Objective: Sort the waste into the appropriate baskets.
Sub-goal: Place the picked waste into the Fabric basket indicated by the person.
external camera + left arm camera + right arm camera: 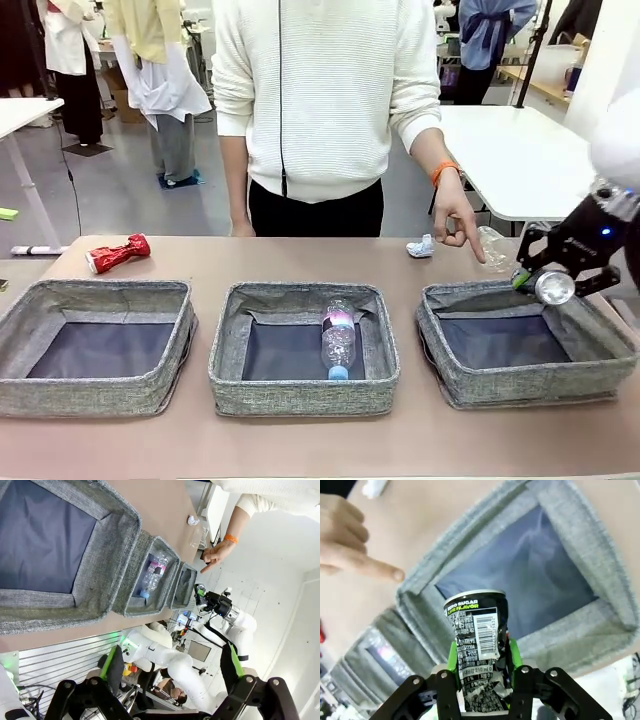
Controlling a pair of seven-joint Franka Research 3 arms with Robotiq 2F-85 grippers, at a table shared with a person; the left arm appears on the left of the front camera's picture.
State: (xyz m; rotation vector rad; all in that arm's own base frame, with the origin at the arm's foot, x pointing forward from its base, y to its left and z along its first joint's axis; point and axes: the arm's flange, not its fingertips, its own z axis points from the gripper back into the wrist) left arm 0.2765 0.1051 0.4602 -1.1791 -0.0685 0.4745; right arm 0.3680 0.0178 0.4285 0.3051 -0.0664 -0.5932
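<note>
I see three baskets in a row across the table (pixel 300 450): left basket (pixel 95 397), middle basket (pixel 300 397), right basket (pixel 520 387). A bottle (pixel 338 340) lies in the middle one. A crushed can (pixel 118 253) lies beyond the left basket. A tissue wad (pixel 421 246) and crumpled plastic (pixel 493 245) lie beyond the right one. My right gripper (pixel 535 280) holds a second can (pixel 553 288) over that basket's far rim.

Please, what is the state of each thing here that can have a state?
left gripper: open, empty.
right gripper: shut on black-silver can, over right basket.
black-silver can: crushed, held.
red can: crushed, lying on table.
bottle: capped, lying in middle basket.
clear plastic: crumpled, on table.
left basket: empty.
right basket: empty.
</note>
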